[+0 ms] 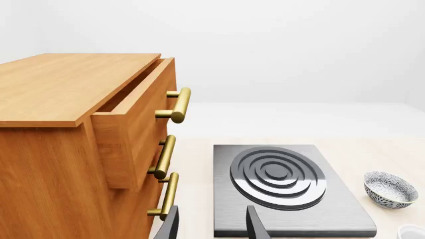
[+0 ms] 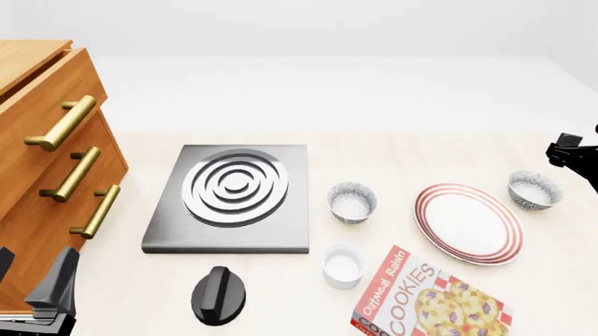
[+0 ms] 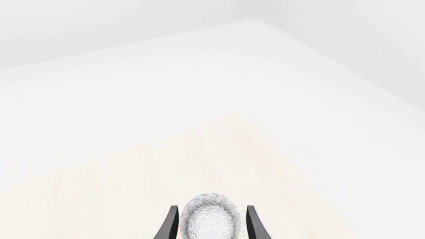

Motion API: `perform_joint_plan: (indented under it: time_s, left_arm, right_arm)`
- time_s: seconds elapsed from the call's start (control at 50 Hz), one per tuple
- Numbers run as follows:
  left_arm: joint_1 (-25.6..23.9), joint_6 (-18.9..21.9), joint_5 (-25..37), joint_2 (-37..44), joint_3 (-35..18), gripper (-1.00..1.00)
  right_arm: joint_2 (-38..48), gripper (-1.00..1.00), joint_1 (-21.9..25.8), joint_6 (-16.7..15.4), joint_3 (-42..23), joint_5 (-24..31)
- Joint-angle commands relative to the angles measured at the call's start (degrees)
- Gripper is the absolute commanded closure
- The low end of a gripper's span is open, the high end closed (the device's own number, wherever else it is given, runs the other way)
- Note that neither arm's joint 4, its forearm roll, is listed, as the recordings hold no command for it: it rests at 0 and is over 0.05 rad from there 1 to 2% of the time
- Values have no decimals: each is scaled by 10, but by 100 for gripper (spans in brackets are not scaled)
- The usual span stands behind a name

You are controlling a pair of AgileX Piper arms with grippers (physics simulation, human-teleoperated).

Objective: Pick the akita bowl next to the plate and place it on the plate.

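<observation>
Front view, left to right: your left gripper (image 2: 38,294) sits low beside the wooden drawer cabinet (image 2: 38,140), fingers apart, holding nothing. One speckled bowl (image 2: 352,201) stands empty between the stove plate (image 2: 234,198) and the plate (image 2: 468,222). The akita bowl (image 2: 534,190), empty, rests just right of the plate. Your right gripper (image 3: 211,224) hovers above it, fingers spread either side, grasp not confirmed.
</observation>
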Motion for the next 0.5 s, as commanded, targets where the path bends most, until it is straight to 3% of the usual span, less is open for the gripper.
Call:
perform_joint_plan:
  time_s: [0.02,0.5]
  left_arm:
    - [0,0,0,0,0,-100]
    - [0,0,0,0,0,-100]
  right_arm:
    - [9,-100,-5,4,-5,0]
    - [32,-100,-14,9,-7,-10]
